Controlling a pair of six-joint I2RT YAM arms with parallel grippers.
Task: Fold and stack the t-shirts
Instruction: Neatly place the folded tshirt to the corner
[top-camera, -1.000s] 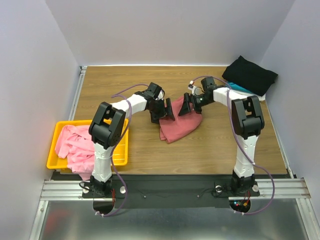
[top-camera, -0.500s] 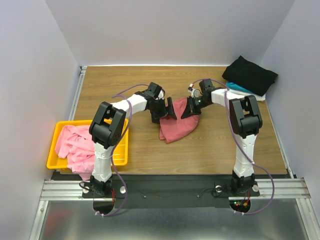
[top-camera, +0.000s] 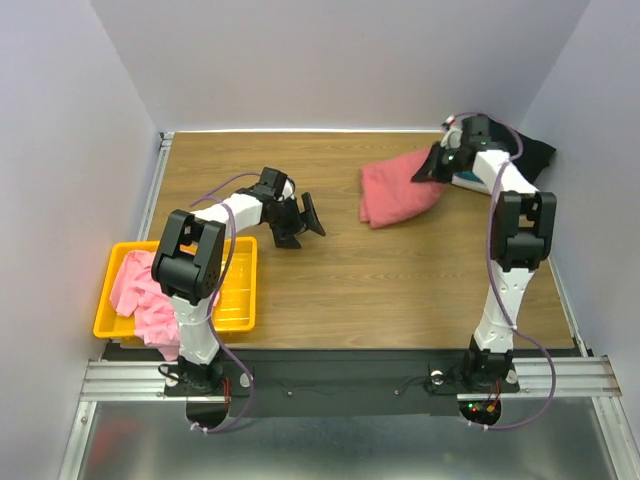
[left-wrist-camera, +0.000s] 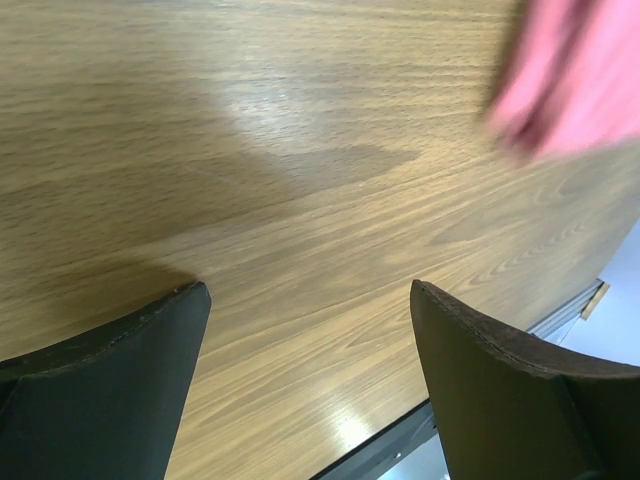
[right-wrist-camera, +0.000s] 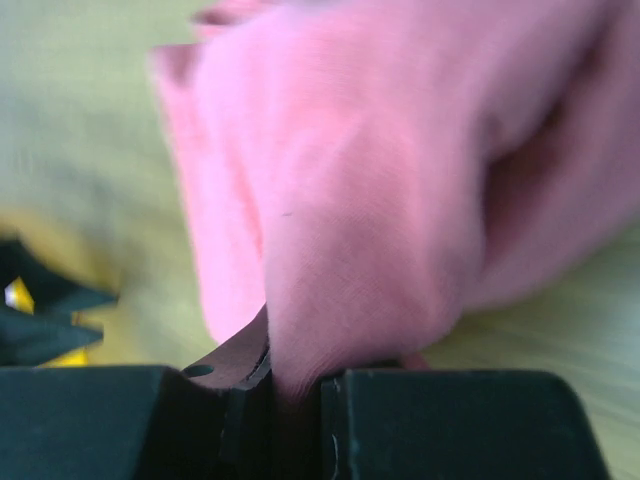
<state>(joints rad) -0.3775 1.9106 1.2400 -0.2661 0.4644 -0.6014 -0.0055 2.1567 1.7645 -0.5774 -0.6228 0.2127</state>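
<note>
the yellow basket (top-camera: 235, 290) sits at the near left corner of the wooden table (top-camera: 380, 290), its outer side tight to the left edge, with the light pink t-shirt (top-camera: 135, 290) heaped in it and spilling over the near rim. from the basket's right wall the wood runs bare all the way to the right edge, the widest open stretch for either of the 2 arms. just beyond the basket's far right corner the left gripper (top-camera: 300, 222) hangs over bare wood, its claw spread wide with nothing between the fingers (left-wrist-camera: 120, 390); its own camera shows mostly wood grain below, with a bit of the dusty-red t-shirt at the upper right.

far across from the basket, toward the far right corner, the right gripper (top-camera: 438, 165) has its claw pressed together on a fold of the dusty-red t-shirt (top-camera: 400, 188), the cloth bunched up out of the jaws in the wrist view. the shirt trails from the grip back toward the basket side; i cannot tell how much of it rests on the wood. the black t-shirt (top-camera: 538, 152) lies in that far right corner, just past the gripper.

pale walls (top-camera: 340, 60) close 3 sides, and a metal rail (top-camera: 350, 375) runs along the near edge beside the basket.
</note>
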